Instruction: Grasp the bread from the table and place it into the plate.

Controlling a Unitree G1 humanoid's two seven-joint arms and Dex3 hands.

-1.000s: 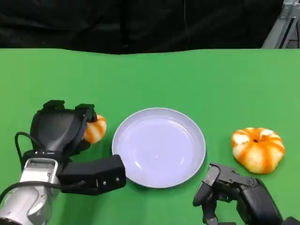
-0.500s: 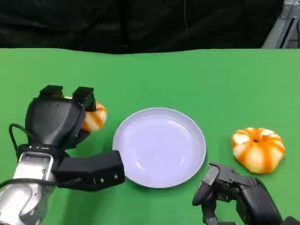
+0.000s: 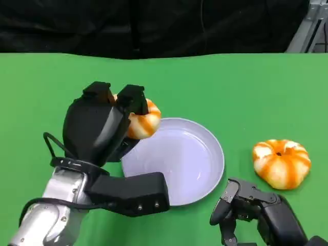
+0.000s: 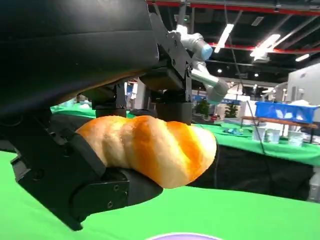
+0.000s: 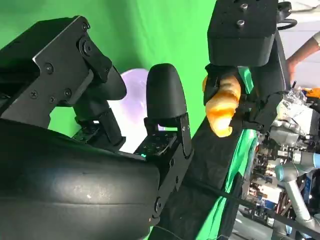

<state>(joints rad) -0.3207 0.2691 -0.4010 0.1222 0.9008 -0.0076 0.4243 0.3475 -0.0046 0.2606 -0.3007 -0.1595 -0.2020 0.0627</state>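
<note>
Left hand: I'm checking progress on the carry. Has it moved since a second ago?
Yes. The left hand, holding the orange-striped bread roll, has lifted and swung toward the round pale-lilac plate; the roll now overlaps the plate's rim.

Bread (image 3: pixel 143 119) orange-white striped (second bread (image 3: pixel 281 163) alike); plate (image 3: pixel 205 148) lavender; table (image 3: pixel 215 87) green.

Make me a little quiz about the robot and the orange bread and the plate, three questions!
1. True or false: the left hand holds a bread up off the green table.
2. Where does the other bread lie? A) in the plate B) on the table beside the plate, near the right hand C) in the right hand
3. Fill in: the plate has ____ in it.

Key:
1. True; the left wrist view shows fingers clamped on it in the air.
2. B; the right hand holds nothing.
3. Nothing.
</note>
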